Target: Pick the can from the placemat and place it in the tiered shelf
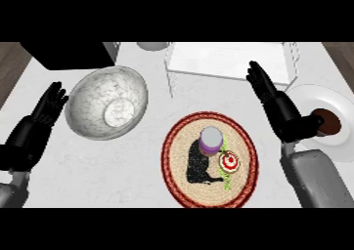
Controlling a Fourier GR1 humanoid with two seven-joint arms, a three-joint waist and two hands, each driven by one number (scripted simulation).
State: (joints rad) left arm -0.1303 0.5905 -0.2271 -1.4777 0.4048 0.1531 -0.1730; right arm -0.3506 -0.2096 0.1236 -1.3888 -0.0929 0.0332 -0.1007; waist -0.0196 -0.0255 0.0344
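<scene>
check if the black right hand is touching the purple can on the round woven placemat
Apart. The head view shows bare counter between the black right hand and the purple can on the round woven placemat.

Right hand (281,110) partly hides brown item (330,122) on plate (331,100), maybe a donut.

A pale, marbled worktop (93,166) filled the view, evenly lit, with dark wooden floor (7,63) showing past its left and right edges and a black block (68,53) at its far left corner.
</scene>
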